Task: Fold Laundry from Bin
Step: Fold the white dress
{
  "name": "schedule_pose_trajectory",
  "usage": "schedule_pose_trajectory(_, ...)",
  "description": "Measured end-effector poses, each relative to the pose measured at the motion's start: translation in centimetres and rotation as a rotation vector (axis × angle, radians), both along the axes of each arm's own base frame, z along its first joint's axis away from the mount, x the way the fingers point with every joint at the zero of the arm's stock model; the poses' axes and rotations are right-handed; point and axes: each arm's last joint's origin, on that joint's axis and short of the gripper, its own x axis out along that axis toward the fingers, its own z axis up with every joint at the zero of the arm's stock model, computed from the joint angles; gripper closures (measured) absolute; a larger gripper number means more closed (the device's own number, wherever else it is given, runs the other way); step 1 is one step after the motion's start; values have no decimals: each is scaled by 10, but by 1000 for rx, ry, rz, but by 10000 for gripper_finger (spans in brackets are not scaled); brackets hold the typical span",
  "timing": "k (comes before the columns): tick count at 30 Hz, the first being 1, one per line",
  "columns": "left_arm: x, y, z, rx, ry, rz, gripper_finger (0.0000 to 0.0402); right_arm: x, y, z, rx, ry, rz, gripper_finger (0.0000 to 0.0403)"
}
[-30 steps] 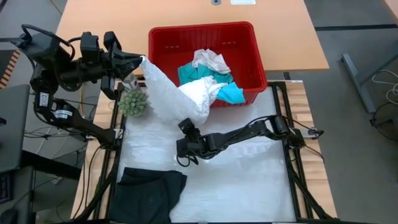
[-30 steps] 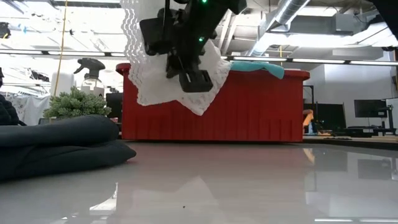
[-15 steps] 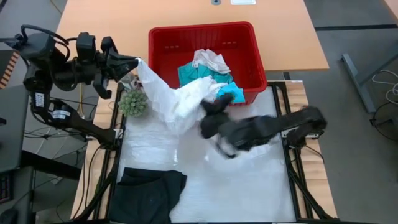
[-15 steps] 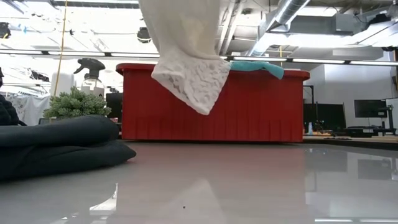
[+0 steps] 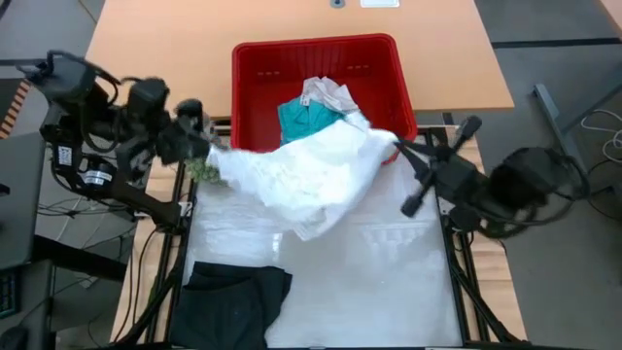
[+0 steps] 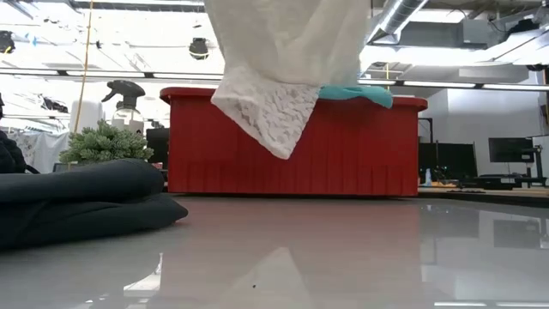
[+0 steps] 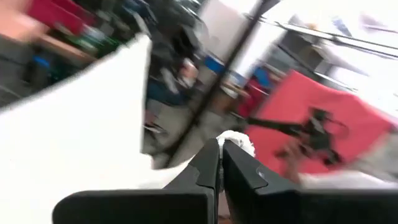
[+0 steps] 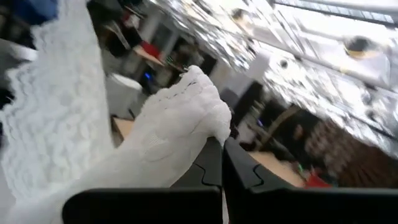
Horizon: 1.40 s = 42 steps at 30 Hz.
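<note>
Two grippers are stretching one white lacy cloth garment (image 5: pixel 311 175) in the air. The left gripper (image 5: pixel 201 146) is pinching one corner beside the small green plant (image 5: pixel 203 169), the right gripper (image 5: pixel 400 149) the other, spreading it flat for folding in front of the red slotted plastic bin (image 5: pixel 389 49).

The high view looks straight down on the whole table, with the red bin (image 5: pixel 313 83) in the upper centre of the frame. The low view sits at table-top height, facing level across the surface toward that bin (image 6: pixel 360 154) and the room behind. Both share the white lacy cloth (image 5: pixel 311 175), which hangs from the top centre of the low frame (image 6: pixel 270 112). Each wrist view looks close past its own dark fingers (image 7: pixel 211 174) (image 8: pixel 233 168); what lies beyond seems to be room clutter.
</note>
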Motion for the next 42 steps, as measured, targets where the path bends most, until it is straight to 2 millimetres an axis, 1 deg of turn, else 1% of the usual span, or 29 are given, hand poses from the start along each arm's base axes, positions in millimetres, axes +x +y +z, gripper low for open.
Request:
schedule_pose_trajectory(3,7,-15,-2,-50,32,-126,401,-12,19,9,-58,-13,63,383)
schedule_pose_trajectory(6,12,-33,-4,-68,55,-231,401,-23,31,16,-91,-40,102,383)
schedule_pose_trajectory(9,18,-52,-4,-68,51,-322,401,-33,43,19,-149,-61,176,383)
schedule_pose_trajectory(12,22,-71,-3,-66,19,-404,401,-37,54,19,-213,-76,215,383)
schedule_pose_trajectory(17,24,-105,1,-31,-99,-541,401,-42,80,16,-451,-91,296,383)
schedule_pose_trajectory(22,19,-125,11,-17,-273,-607,401,-52,95,19,-551,-173,282,383)
schedule_pose_trajectory(25,15,-132,16,-15,-358,-587,401,-59,100,24,-583,-209,260,383)
schedule_pose_trajectory(27,13,-132,20,-18,-395,-503,401,-61,100,27,-558,-228,243,383)
schedule_pose_trajectory(29,8,-126,22,5,-415,-397,401,-64,94,31,-512,-243,227,383)
schedule_pose_trajectory(32,-2,-112,23,75,-403,-252,401,-68,76,37,-416,-245,184,383)
schedule_pose_trajectory(34,-9,-98,23,114,-363,-139,401,-69,63,39,-334,-232,149,383)
schedule_pose_trajectory(37,-22,-76,18,205,-265,75,401,-68,42,43,-231,-209,90,383)
schedule_pose_trajectory(42,-42,-41,10,281,-95,466,401,-72,5,51,-168,-211,-6,383)
